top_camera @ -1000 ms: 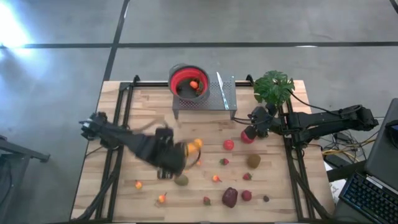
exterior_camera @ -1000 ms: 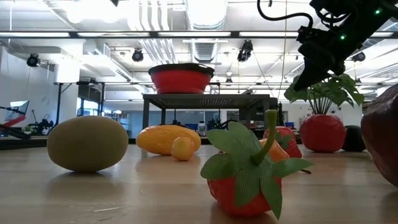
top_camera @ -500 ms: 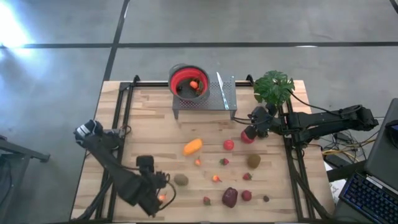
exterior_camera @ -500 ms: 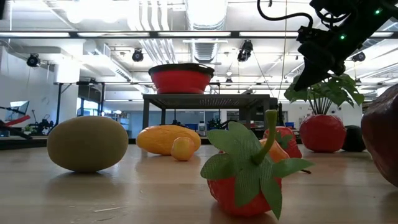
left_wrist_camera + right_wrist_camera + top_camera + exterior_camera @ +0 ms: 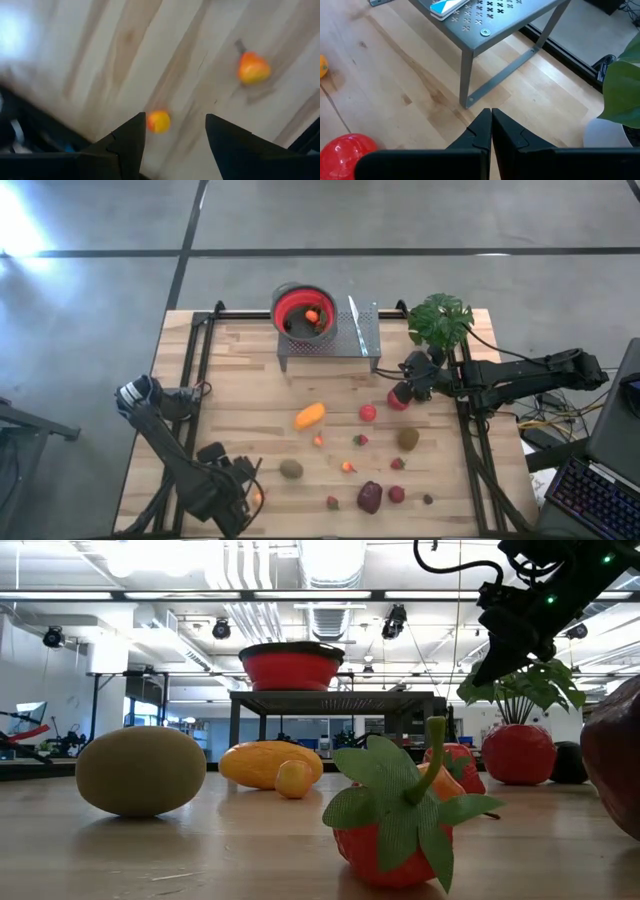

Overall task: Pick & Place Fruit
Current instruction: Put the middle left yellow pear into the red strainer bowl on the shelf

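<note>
Left gripper (image 5: 243, 498) open over small orange fruit (image 5: 158, 121) near table's (image 5: 240, 395) front-left edge, right gripper (image 5: 403, 393) closed, idle by right edge.

Grey concrete floor (image 5: 420, 215), ceiling strip lights (image 5: 150, 595), exposed ducts (image 5: 335, 565)

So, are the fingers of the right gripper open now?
No, in the right wrist view the two dark fingers of the right gripper press together with nothing between them, above the wooden table.

A red-lined round plastic bowl (image 5: 303, 311) sits on a perforated grey metal stand (image 5: 352, 338) at twelve o'clock; a green leafy potted plant (image 5: 440, 319) stands at two.
</note>
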